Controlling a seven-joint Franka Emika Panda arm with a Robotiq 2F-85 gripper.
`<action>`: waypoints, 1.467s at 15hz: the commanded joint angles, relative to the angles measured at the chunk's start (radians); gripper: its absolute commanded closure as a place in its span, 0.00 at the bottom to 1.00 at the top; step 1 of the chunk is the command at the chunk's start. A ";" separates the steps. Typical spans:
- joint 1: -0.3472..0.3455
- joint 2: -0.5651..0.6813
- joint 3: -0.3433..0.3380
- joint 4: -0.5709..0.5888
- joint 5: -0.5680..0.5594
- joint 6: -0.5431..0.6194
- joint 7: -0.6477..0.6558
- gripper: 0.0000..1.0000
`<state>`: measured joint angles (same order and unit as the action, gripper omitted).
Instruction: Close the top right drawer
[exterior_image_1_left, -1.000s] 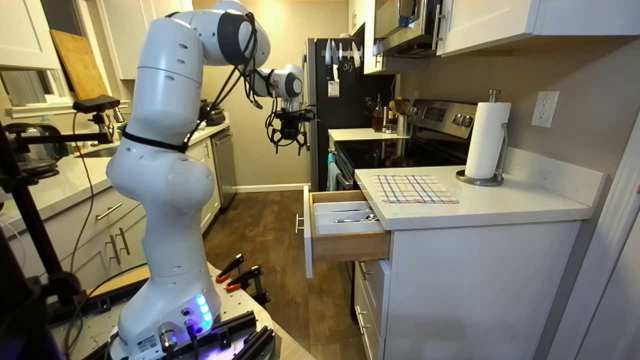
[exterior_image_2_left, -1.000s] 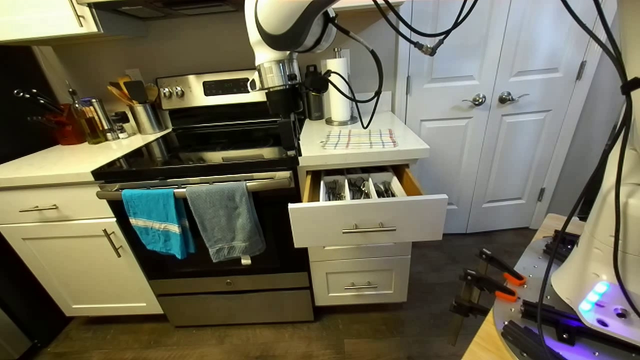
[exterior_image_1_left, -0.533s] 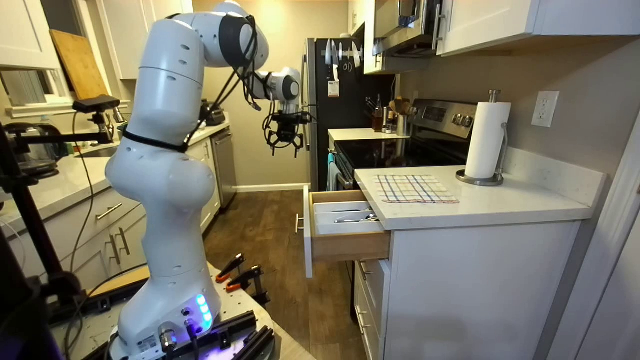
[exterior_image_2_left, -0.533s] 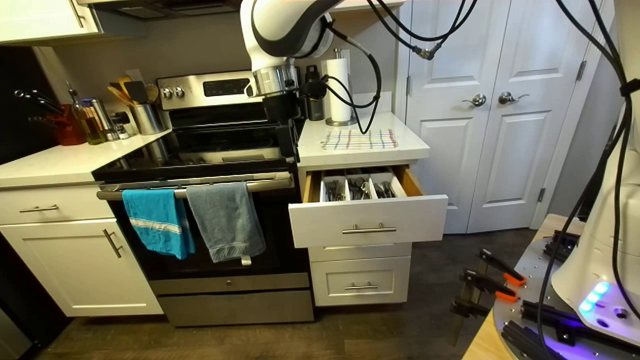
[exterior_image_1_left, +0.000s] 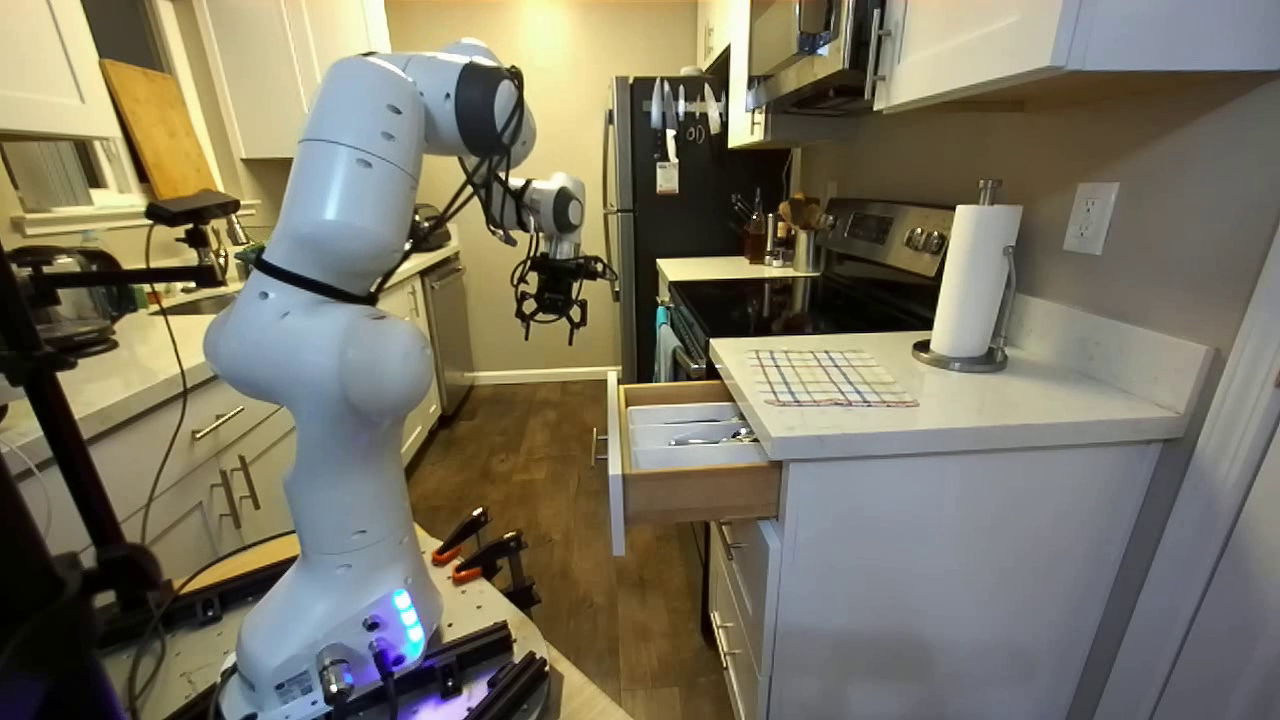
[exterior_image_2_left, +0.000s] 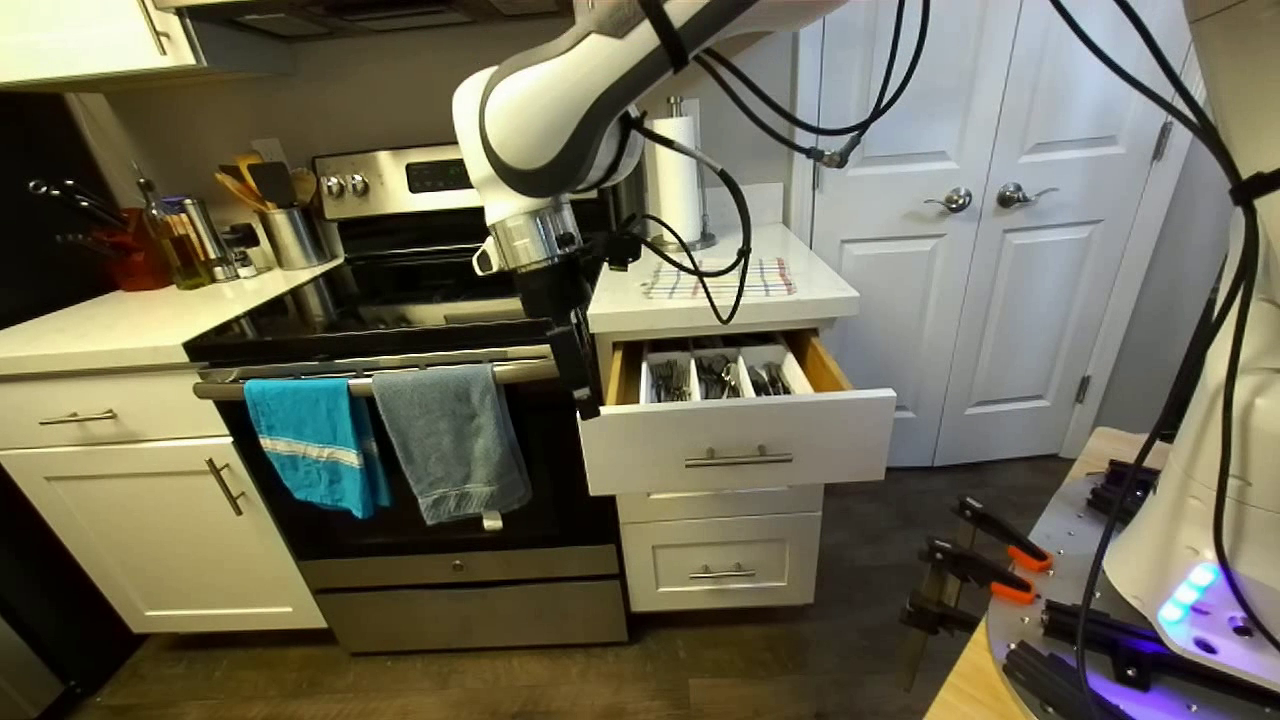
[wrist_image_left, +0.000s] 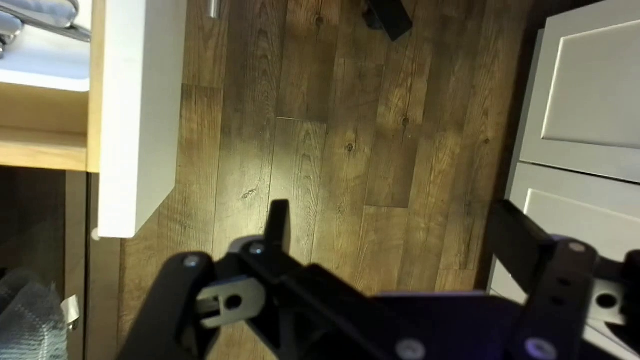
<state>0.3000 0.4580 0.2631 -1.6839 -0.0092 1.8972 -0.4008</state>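
Note:
The top right drawer (exterior_image_1_left: 616, 490) is pulled out, with its white front (exterior_image_2_left: 740, 436) facing away from the counter. Its wood sides and a white cutlery tray (exterior_image_2_left: 742, 372) with utensils show in both exterior views. The drawer's bar handle (exterior_image_2_left: 738, 458) is on the front. In the wrist view the drawer front (wrist_image_left: 142, 120) stands at the left. My gripper (exterior_image_1_left: 550, 338) is open and empty, out in front of the drawer and above its top edge. In the wrist view the fingers (wrist_image_left: 390, 204) are wide apart over the floor, not touching the drawer.
The countertop (exterior_image_1_left: 980, 415) above the drawer bears a checked cloth (exterior_image_1_left: 832, 378) and a paper towel roll (exterior_image_1_left: 975, 280). The stove (exterior_image_2_left: 390, 320) with two hanging towels (exterior_image_2_left: 450, 440) is beside the drawer. White cabinets (wrist_image_left: 590, 100) stand opposite. Clamps (exterior_image_1_left: 490, 555) are on the robot's base.
My gripper has moved down and a little farther out from the counter, most of it in the last half second. The drawer has not moved.

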 joint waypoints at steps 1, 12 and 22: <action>-0.008 0.040 -0.007 -0.014 -0.036 0.050 0.014 0.00; -0.046 0.166 -0.026 0.002 -0.023 0.100 0.010 0.00; -0.040 0.137 -0.082 -0.019 -0.136 0.154 0.054 0.00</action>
<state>0.2642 0.6284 0.1939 -1.6798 -0.0886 2.0293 -0.3825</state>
